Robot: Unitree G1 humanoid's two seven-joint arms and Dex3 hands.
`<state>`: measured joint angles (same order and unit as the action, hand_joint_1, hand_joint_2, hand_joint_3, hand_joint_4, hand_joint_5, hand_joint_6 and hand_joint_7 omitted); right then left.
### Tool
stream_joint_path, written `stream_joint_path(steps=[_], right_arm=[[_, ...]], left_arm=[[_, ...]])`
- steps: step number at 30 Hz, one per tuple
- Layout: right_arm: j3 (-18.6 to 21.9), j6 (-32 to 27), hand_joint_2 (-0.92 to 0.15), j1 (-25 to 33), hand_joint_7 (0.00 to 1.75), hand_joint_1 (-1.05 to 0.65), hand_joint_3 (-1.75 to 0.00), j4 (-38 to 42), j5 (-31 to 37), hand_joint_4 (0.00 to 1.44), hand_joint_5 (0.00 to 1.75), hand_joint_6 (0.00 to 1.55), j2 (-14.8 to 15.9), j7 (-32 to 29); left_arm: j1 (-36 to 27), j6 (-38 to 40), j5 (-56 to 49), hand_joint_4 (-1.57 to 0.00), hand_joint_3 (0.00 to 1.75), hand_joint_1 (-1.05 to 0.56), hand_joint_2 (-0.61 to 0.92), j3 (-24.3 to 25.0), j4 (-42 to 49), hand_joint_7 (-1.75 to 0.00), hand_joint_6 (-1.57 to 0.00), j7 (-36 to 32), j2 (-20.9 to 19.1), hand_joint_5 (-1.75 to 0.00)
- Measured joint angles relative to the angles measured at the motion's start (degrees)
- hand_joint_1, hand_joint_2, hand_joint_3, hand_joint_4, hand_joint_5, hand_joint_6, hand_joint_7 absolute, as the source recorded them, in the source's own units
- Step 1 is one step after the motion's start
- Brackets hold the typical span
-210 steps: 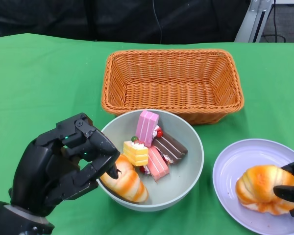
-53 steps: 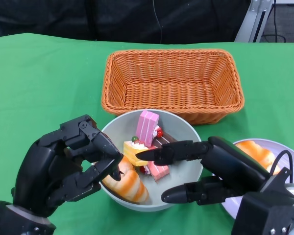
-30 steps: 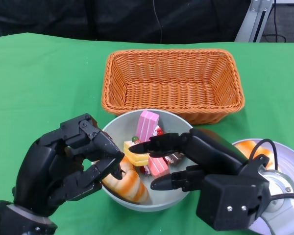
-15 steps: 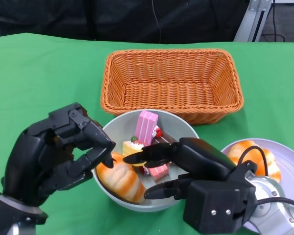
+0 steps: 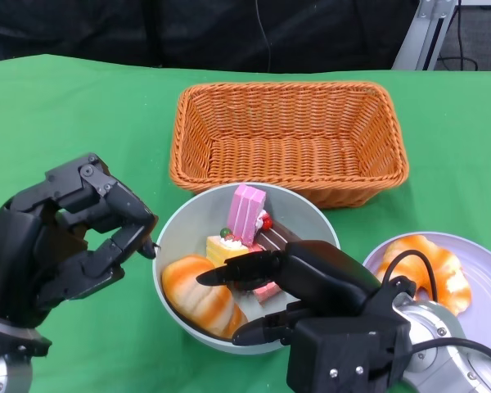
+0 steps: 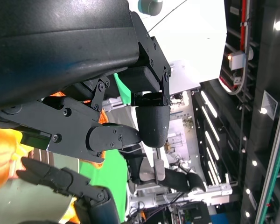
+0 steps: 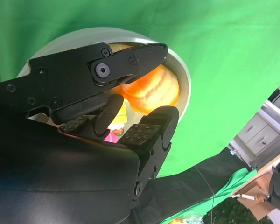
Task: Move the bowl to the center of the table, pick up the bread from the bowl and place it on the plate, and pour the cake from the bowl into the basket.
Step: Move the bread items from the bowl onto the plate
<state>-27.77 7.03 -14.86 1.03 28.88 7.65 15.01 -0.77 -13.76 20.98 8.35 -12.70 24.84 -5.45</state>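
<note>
1. Two black hands flank a grey bowl at lower centre of the head view, on a green table. The left hand, at lower left, sits just clear of the bowl's rim, its fingers curled in and holding nothing. The right hand, at lower centre, reaches into the bowl with fingers apart either side of an orange bread roll, not closed on it. Behind the roll lie cake pieces in pink, yellow and brown. An orange wicker basket stands just above the bowl at upper centre. At lower right, a pale plate carries a second bread roll.

2. In the right wrist view, the right hand fills the left and centre of the frame. Its fingers are spread over the bowl, with the bread roll showing between them at upper centre and a small patch of cake beneath.

3. In the left wrist view, the left hand occupies the upper left, fingers bent close together around nothing. At lower left appear the bowl's edge, a sliver of bread and the right hand.
</note>
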Motion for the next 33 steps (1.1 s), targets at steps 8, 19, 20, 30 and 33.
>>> stream_joint_path(steps=[8, 19, 20, 30, 33], right_arm=[[-1.46, -2.09, -0.92, -0.02, 0.00, -0.74, -0.06, 0.36, 6.88, 0.57, 0.00, 0.48, -0.70, -4.00], [-4.34, -7.74, -0.92, -0.30, 0.00, -0.81, -0.07, 0.37, 14.57, 0.45, 0.00, 0.35, -2.09, -5.27], [-4.47, -8.00, -0.92, -0.37, 0.00, -0.81, -0.07, 0.42, 14.70, 0.44, 0.00, 0.34, -2.39, -5.35], [-5.47, -9.27, -0.92, -1.44, 0.00, -0.86, -0.07, 2.88, 16.75, 0.39, 0.00, 0.29, -3.63, -6.91], [-6.91, -10.40, -0.92, -2.72, 0.00, -0.89, -0.10, 3.70, 18.25, 0.33, 0.00, 0.23, -3.85, -6.89]], left_arm=[[0.79, -0.18, 0.17, -0.74, 0.43, -0.17, 0.87, 0.90, 1.27, -1.18, -0.78, -0.09, -0.03, -1.61], [0.82, -0.18, -0.02, -0.73, 0.40, -0.17, 0.90, 0.86, 0.63, -1.20, -0.77, -1.42, 0.03, -1.63], [0.82, -0.18, -0.02, -0.73, 0.39, -0.17, 0.90, 0.81, 0.53, -1.21, -0.77, -1.54, 0.04, -1.63], [0.54, -0.18, 0.00, -0.73, 0.38, -0.18, 0.90, 0.45, 0.19, -1.21, -0.77, -1.54, 0.23, -1.64], [0.51, -0.15, 0.02, -0.74, 0.37, -0.19, 0.90, 0.16, -0.12, -1.21, -0.77, -1.55, 0.41, -1.63]])
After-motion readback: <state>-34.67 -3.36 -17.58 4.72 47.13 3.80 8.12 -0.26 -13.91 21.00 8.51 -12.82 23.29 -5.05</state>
